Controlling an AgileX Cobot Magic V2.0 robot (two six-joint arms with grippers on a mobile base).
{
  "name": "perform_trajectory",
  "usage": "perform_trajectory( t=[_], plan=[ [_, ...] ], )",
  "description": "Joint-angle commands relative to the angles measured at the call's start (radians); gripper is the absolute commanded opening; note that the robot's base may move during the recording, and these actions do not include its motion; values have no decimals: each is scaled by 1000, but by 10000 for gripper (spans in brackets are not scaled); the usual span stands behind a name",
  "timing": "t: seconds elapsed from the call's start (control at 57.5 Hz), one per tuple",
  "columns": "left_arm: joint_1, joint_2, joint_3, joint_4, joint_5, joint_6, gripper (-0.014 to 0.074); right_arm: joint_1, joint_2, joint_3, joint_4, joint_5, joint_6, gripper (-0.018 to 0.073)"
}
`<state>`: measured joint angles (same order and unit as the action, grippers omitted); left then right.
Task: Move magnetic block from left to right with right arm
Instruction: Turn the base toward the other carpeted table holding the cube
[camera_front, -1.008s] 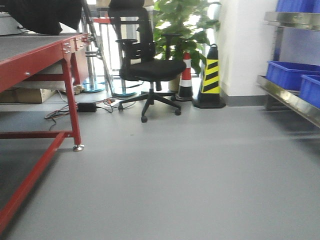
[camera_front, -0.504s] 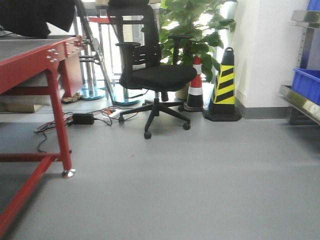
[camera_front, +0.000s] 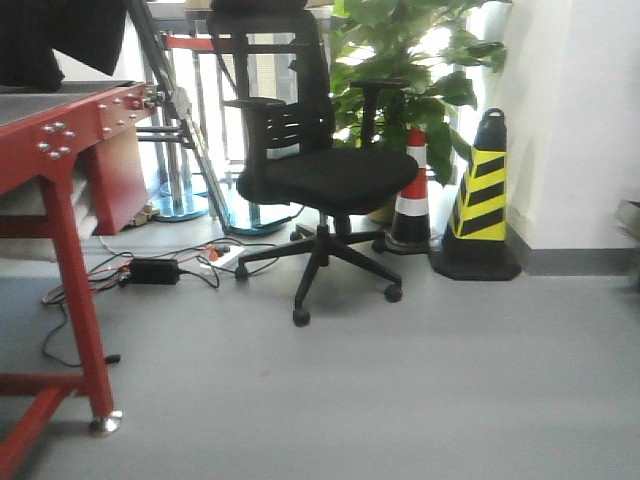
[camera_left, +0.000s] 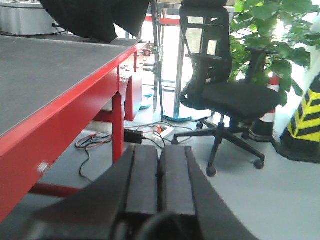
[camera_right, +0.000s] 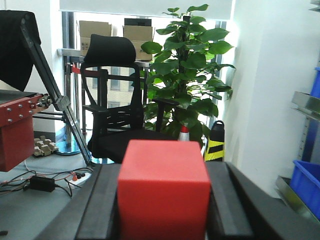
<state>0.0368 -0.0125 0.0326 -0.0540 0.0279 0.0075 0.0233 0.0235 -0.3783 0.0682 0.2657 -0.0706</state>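
Observation:
The magnetic block (camera_right: 164, 192), a plain bright-red cube, fills the lower middle of the right wrist view. My right gripper (camera_right: 164, 172) is shut on it, one black finger pressed against each side. In the left wrist view my left gripper (camera_left: 160, 150) is shut with nothing in it, its two black fingers (camera_left: 142, 175) side by side and touching. It hovers beside the red table (camera_left: 75, 107), above the grey floor. Neither gripper nor the block shows in the front view.
A red-framed table (camera_front: 50, 150) stands at the left with cables and a power brick (camera_front: 152, 270) under it. A black office chair (camera_front: 320, 180), a potted plant (camera_front: 410, 80), a red-white cone (camera_front: 412, 205) and a yellow-black cone (camera_front: 482, 205) stand ahead. Blue bins (camera_right: 305, 185) sit at right.
The front view has moved closer: table, chair and cones have grown and shifted, and the blue bins on the shelf have left the frame.

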Motion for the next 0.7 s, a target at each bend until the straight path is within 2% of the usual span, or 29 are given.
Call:
perform_trajectory(
  t=[0.0, 0.678],
  plan=[
    [-8, -9, 8, -3, -84, -7, -126, -7, 13, -28, 5, -89, -10, 277],
    [-8, -9, 8, -3, -84, -7, -126, -7, 13, -28, 5, -89, -10, 277]
  ],
)
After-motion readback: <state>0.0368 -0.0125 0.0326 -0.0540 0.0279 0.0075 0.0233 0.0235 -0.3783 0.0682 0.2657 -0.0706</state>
